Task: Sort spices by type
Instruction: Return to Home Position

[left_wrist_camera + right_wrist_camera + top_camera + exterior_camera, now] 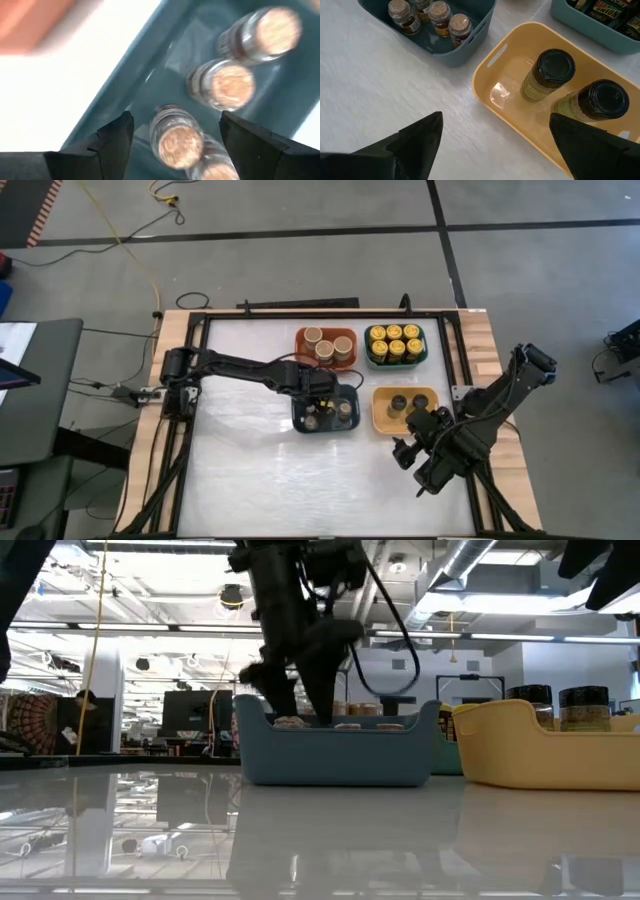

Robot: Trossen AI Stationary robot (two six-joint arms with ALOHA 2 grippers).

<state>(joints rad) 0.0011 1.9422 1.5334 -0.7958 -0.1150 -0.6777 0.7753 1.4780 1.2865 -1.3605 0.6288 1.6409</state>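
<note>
Overhead, the white table [250, 470] carries four bins in two rows, with both arms reaching in from its sides. The left gripper [322, 395] hangs over the blue bin [297, 422]. In the left wrist view its fingers [112, 145] stand wide apart with nothing between the pads. One of the brown-topped jars [175, 137] stands upright on the bin floor below the gap, touched by neither finger. The right gripper [496, 119] is on the table's right side, above bare tabletop just beside the near rim of the yellow bin [485, 85]. Its fingers [417, 137] are also spread wide and hold nothing.

The blue bin holds the brown-topped jars, four of them showing in the right wrist view, spread along most of the bin's length. Beside it, the yellow bin holds two dark-topped jars [554, 65], upright and near each other but apart. Behind the yellow bin, the teal bin [367, 363] is packed with yellow-lidded jars [396, 340], about six in two rows. Behind the blue bin, the orange bin [299, 340] holds tan-lidded jars [326, 350]; three lids show, clustered and touching or nearly so.
</note>
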